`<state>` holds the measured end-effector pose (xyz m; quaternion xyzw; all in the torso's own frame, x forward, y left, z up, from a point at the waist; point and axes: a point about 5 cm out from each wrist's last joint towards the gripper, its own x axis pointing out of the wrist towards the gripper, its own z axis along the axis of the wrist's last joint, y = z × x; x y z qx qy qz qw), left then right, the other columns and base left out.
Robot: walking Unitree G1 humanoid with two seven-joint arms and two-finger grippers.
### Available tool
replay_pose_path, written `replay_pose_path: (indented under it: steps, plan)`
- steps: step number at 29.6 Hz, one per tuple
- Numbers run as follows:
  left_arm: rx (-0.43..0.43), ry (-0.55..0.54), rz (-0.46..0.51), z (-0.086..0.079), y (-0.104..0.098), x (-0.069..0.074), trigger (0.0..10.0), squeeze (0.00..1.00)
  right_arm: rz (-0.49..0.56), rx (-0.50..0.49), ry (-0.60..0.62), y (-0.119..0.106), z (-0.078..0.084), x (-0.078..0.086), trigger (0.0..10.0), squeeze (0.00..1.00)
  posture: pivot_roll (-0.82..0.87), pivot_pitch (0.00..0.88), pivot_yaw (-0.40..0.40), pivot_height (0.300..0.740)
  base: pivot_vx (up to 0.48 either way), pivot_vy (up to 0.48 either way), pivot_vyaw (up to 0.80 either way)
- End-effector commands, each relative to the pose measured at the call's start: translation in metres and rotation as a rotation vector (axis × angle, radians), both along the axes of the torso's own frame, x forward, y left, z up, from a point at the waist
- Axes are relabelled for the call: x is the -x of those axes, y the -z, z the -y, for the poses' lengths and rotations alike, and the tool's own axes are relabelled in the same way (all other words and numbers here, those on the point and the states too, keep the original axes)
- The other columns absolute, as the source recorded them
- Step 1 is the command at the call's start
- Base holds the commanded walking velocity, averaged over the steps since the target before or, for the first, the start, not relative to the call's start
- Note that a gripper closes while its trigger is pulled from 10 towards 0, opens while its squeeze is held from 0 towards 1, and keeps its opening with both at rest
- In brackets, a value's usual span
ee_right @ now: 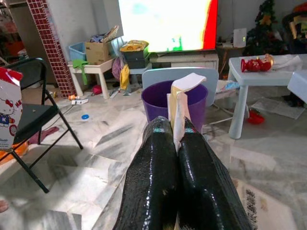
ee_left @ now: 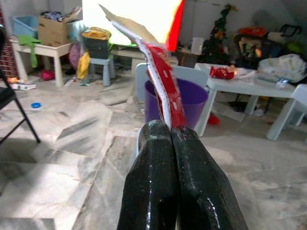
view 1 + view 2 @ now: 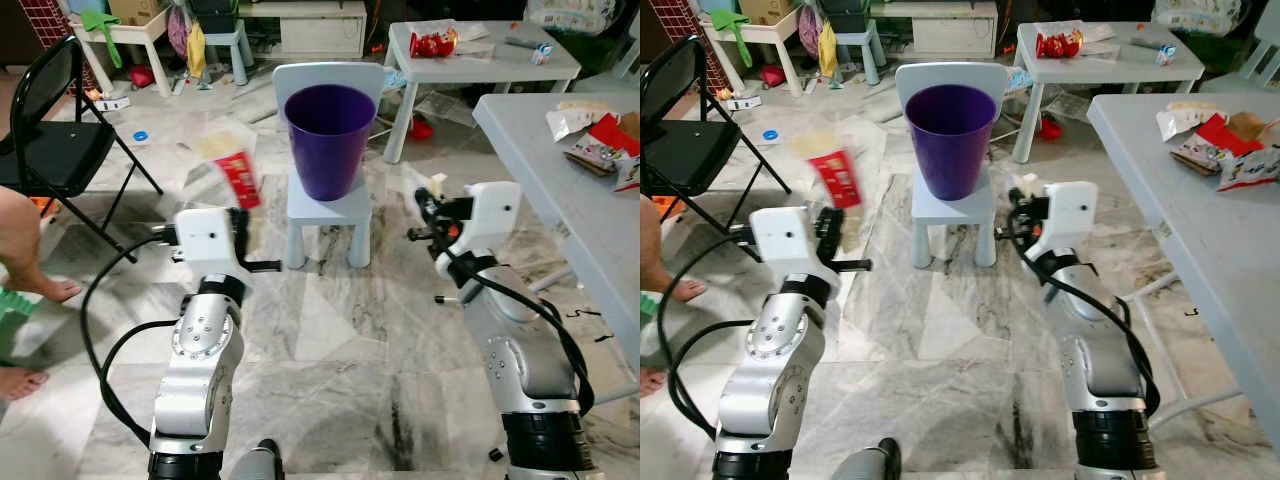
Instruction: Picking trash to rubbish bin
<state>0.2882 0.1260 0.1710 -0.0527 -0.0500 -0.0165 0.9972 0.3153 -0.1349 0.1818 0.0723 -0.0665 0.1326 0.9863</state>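
Observation:
A purple bin (image 3: 329,138) stands on a small pale chair (image 3: 328,212) ahead of me. My left gripper (image 2: 171,128) is shut on a red and cream snack wrapper (image 2: 160,81), which sticks up to the left of the bin (image 2: 189,98) and a little short of it. My right gripper (image 1: 175,125) is shut on a small cream scrap of paper (image 1: 181,98), held to the right of the bin (image 1: 160,98) at about rim height. In the left eye view the wrapper (image 3: 235,170) looks blurred.
A black folding chair (image 3: 55,130) stands at the left, with a person's bare feet (image 3: 30,275) beside it. A long white table (image 3: 560,210) carrying wrappers (image 3: 600,145) runs along the right. A small white table (image 3: 480,55) with a red packet (image 3: 433,43) is behind.

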Motion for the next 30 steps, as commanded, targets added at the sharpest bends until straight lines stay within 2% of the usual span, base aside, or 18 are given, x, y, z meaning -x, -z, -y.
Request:
replay_pose_path:
  steps: [1,12,30]
  plan:
    - [0.001,-0.003,0.012,-0.0028,-0.0029,-0.0007,0.0,0.0,0.019,-0.003,-0.015,-0.0048,-0.0019,0.0012,0.0,0.0,0.07,0.133,-0.076,0.74,0.27,0.0,0.0]
    - [0.013,0.005,0.012,-0.0023,-0.0021,-0.0005,0.0,0.0,0.022,-0.001,-0.027,-0.0056,-0.0029,0.0015,0.0,0.0,0.07,0.13,-0.079,0.74,0.279,0.0,0.0]
    - [0.02,0.01,0.002,-0.0019,-0.0007,-0.0003,0.0,0.0,0.02,-0.005,-0.034,-0.0055,-0.0044,0.0019,0.0,0.0,0.07,0.136,-0.079,0.74,0.418,0.0,0.0]
